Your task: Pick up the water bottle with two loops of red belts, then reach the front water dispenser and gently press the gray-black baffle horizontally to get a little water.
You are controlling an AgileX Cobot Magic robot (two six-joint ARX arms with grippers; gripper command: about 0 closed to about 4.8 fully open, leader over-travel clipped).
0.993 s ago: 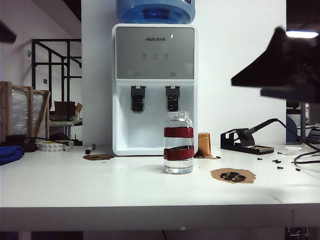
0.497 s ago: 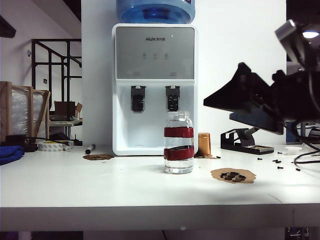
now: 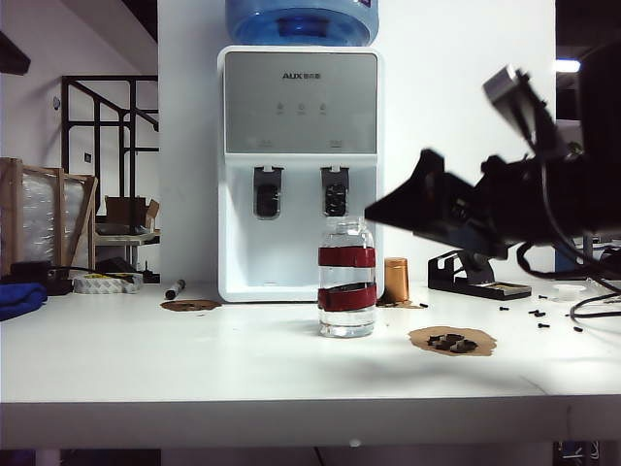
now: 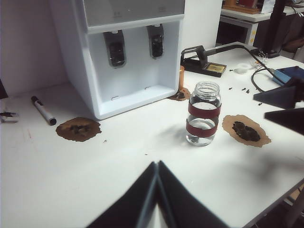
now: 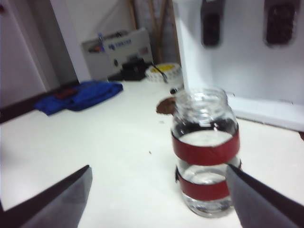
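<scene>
Now my right gripper (image 5: pixel 159 199) wide open, water bottle (image 5: pixel 205 152) just ahead between fingers, not touched, lined up for grab. Left gripper (image 4: pixel 156 164) pinched shut, empty, waiting far back.

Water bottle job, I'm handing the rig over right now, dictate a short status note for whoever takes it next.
Right claw: open, in the air right of the bottle, fingers pointing toward it, holding nothing.
Left claw: shut and empty, hanging above the near edge of the white table, away from the work.
The small clear water bottle with two red bands stands upright on the table, in front of the tall white water dispenser with a gray front panel, below its right-hand dark tap.
Done: nothing gripped yet.
Left: grip the bottle, lift it to a tap, press the baffle gently, take a little water.
</scene>
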